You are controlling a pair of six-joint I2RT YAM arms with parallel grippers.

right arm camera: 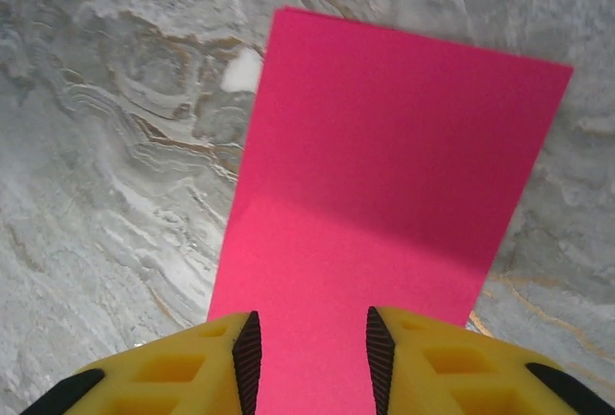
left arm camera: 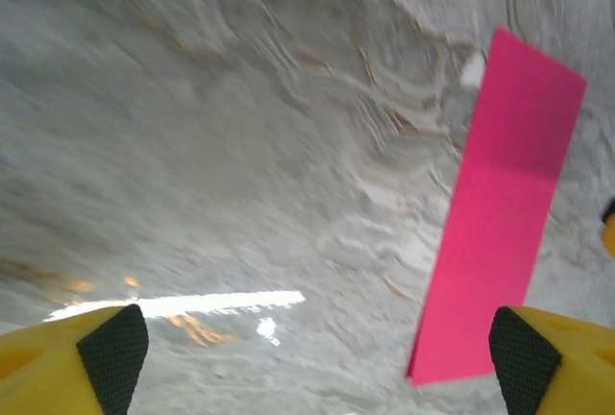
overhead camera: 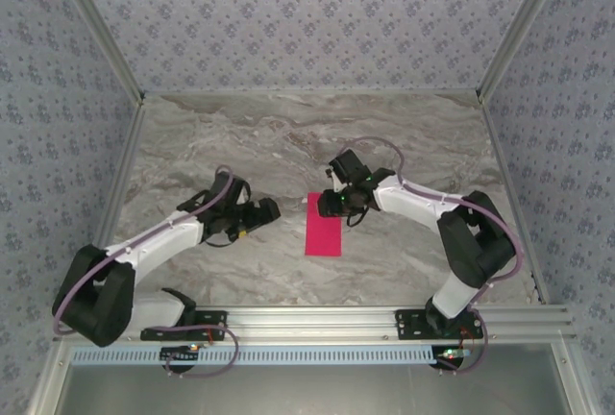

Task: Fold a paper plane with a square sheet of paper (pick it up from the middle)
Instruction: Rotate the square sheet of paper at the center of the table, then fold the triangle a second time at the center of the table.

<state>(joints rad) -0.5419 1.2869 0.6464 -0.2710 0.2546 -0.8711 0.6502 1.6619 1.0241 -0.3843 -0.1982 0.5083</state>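
The bench [overhead camera: 240, 136] is a grey marble-patterned slab with brown veins. A magenta-pink sheet of paper [overhead camera: 324, 226], a narrow rectangle, lies on it near the middle, long side running front to back.

One paper [overhead camera: 324, 225] counted. Two arms counted: left arm [overhead camera: 159, 240], right arm [overhead camera: 423, 202]. Two grippers: left gripper [overhead camera: 273, 209], right gripper [overhead camera: 332, 206]. One table [overhead camera: 288, 136].

plain magenta-pink paper [overhead camera: 324, 225], grey-brown veined marble table [overhead camera: 240, 136], floral-patterned grey walls [overhead camera: 307, 21].
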